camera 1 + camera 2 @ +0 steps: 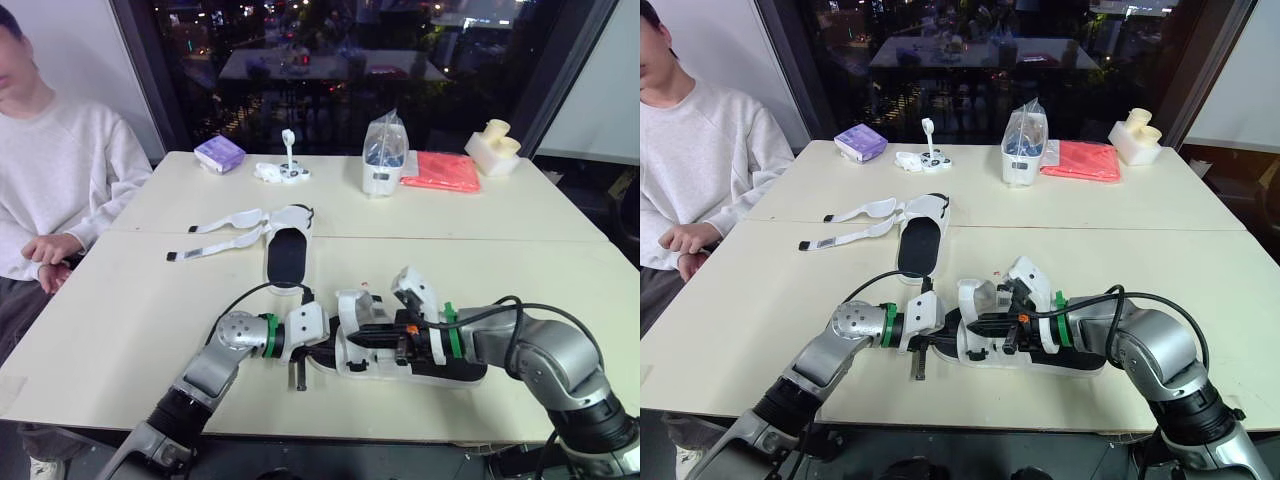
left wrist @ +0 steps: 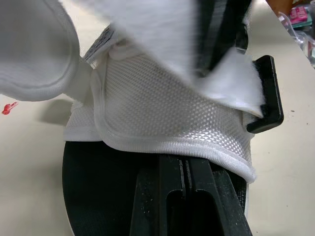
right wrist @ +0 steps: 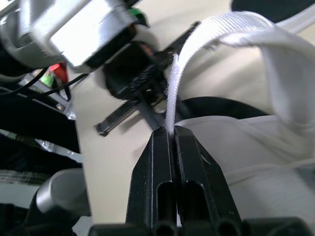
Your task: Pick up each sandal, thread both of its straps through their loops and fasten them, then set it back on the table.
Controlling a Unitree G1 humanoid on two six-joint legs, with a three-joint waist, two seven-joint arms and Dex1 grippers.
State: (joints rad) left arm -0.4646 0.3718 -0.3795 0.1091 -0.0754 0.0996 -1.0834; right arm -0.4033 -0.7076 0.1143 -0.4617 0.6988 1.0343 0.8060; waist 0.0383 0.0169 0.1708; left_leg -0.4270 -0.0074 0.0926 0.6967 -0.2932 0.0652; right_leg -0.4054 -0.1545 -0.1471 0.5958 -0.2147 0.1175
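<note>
Left eye view, two sandals (image 1: pixel 288 255) (image 1: pixel 375 365), right end effector (image 3: pixel 172 130) pinching strap (image 3: pixel 216 29), left one (image 2: pixel 184 164) closed

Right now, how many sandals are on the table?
2. One sandal lies near the table's front edge, its strap pinched in the right gripper. The other sandal lies farther back near the middle, straps spread open toward the person.
</note>
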